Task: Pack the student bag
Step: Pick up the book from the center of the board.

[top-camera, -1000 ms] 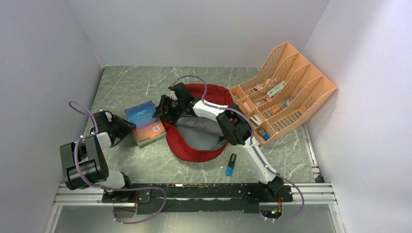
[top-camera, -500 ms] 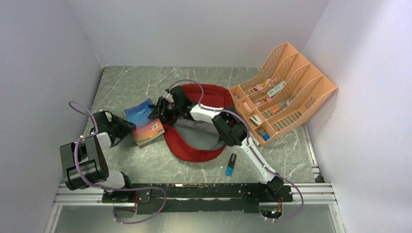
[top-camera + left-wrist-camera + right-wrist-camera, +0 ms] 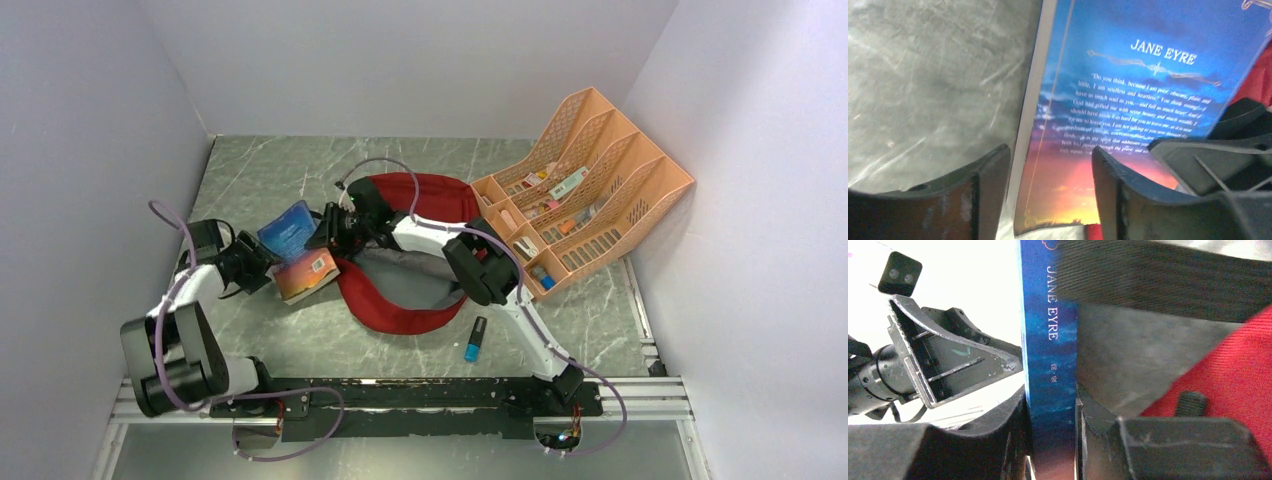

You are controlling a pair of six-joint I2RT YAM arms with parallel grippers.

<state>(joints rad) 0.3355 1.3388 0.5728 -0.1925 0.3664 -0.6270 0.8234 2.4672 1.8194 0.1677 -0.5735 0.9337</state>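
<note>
**tomk:** Grey marbled table (image 3: 270,165) boxed in by plain white walls (image 3: 400,60), that's the view from where I'm standing. Starting at the left, the left gripper (image 3: 262,268) sits low, at about 8 o'clock of the book (image 3: 298,250).

**rae_j:** Is it actually holding the thing?

**tomk:** Doesn't look like it. On its wrist cam the two fingers (image 3: 990,187) stand well apart. The cover's pale edge shows in the gap and nothing's pinched, so it's open and empty.

**rae_j:** And the book?

**tomk:** Jane Eyre, with a blue sky fading to an orange sunset on the cover. It looks tipped up rather than lying flat, but I can't tell how much of it touches the table. The right gripper (image 3: 1050,412) has it, at roughly 2 o'clock of the book. Its jaws are closed down on the spine, with a finger pressed against each side.

**rae_j:** Where's the bag in all this?

**tomk:** The student bag (image 3: 395,312) is at 3 o'clock of the book, pretty much mid-table. It's dark red, with the mouth gaping wide and the grey lining (image 3: 415,278) showing. The right arm reaches across it. The book's right-hand corner is just at the red rim, and I can't tell whether they touch.

**rae_j:** Anything else lying about?

**tomk:** There's a small black pen-like thing with a blue end (image 3: 475,341) on the table at 5 o'clock of the bag, close to the rim. At 2 o'clock is a peach mesh organiser (image 3: 640,200), leaning back toward the right wall. Its slots hold small bits too tiny to name.
</note>
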